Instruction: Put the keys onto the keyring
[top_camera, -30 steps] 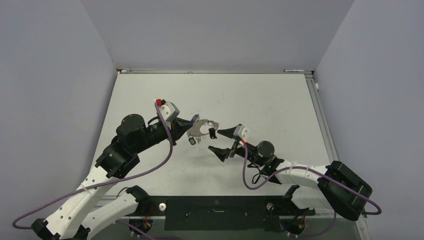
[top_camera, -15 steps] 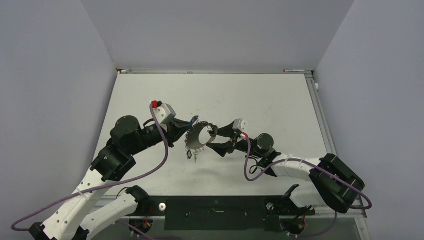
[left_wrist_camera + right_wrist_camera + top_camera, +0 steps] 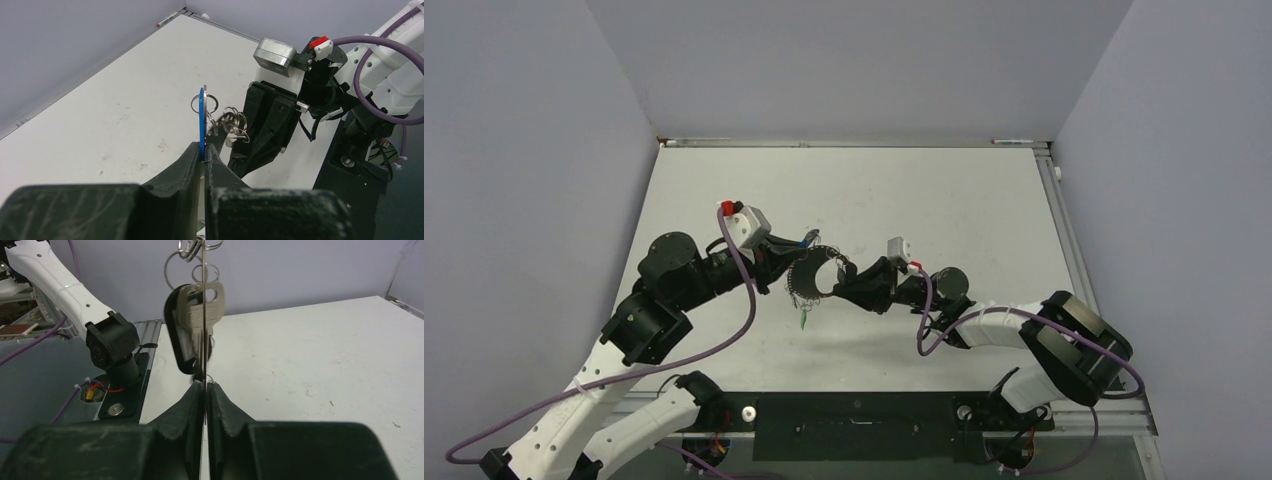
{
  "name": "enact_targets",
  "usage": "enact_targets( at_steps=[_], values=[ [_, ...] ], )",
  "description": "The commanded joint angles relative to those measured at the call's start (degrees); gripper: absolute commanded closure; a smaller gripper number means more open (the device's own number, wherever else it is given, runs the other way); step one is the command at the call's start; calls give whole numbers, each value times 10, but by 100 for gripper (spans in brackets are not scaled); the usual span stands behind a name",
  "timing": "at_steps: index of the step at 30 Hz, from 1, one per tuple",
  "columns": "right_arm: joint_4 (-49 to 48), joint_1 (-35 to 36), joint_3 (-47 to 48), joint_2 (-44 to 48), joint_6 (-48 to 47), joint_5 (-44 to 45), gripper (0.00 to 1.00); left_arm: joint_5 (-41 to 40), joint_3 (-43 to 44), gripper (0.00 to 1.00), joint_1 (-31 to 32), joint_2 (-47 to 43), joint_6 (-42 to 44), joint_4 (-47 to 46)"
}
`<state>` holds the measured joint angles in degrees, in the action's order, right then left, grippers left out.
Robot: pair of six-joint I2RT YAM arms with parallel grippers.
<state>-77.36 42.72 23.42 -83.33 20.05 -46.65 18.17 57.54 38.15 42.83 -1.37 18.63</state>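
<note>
The keyring [image 3: 796, 283], a thin flat plate with a round hole and small rings along its edge, hangs in the air between my two grippers. My left gripper [image 3: 796, 243] is shut on the blue-capped key [image 3: 202, 117], which stands edge-on above its jaws, with small rings [image 3: 233, 123] beside it. My right gripper [image 3: 840, 283] is shut on the plate's thin edge, seen edge-on running up from its fingertips [image 3: 196, 390]. A silver key [image 3: 205, 307] and a black oval loop [image 3: 179, 340] dangle by rings from the plate just above. The green-capped key [image 3: 805, 320] hangs below the plate.
The white table [image 3: 944, 210] has a raised rail along its back and right edges [image 3: 1064, 230]. The black mounting plate [image 3: 854, 420] with both arm bases lies at the near edge. The right arm's elbow [image 3: 1079, 350] rests low at the near right.
My right gripper has moved left to the keyring and gone from wide open to shut on its edge. The left gripper has drawn slightly left, still holding the blue key; the keyring has swung.
</note>
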Motion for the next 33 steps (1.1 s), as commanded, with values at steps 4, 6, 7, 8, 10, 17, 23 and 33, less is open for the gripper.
enact_targets(
  at_steps=[4, 6, 7, 8, 10, 17, 23, 33],
  values=[
    [151, -11, 50, 76, -8, -1, 95, -23, -4, 100, 0, -23, -2, -32],
    [270, -11, 79, 95, -14, 20, 95, -45, -21, 100, 0, -26, 3, -32],
    [338, -11, 97, 103, -15, 31, 95, -57, -28, 100, -1, -26, 7, -30],
    [403, -10, 115, 111, -14, 45, 95, -69, -36, 95, -1, -23, 10, -28],
    [530, -9, 149, 127, -4, 78, 95, -94, -52, 75, -1, -19, 23, -22],
    [760, -11, 187, 210, 58, 146, 95, -200, -112, 7, -7, -17, 41, -24],
    [913, -14, 246, 227, 112, 231, 95, -233, -136, 4, -29, -27, 18, -47],
    [965, -21, 298, 96, 238, 324, 95, -269, -135, 4, -49, -30, -40, -37]
  ],
)
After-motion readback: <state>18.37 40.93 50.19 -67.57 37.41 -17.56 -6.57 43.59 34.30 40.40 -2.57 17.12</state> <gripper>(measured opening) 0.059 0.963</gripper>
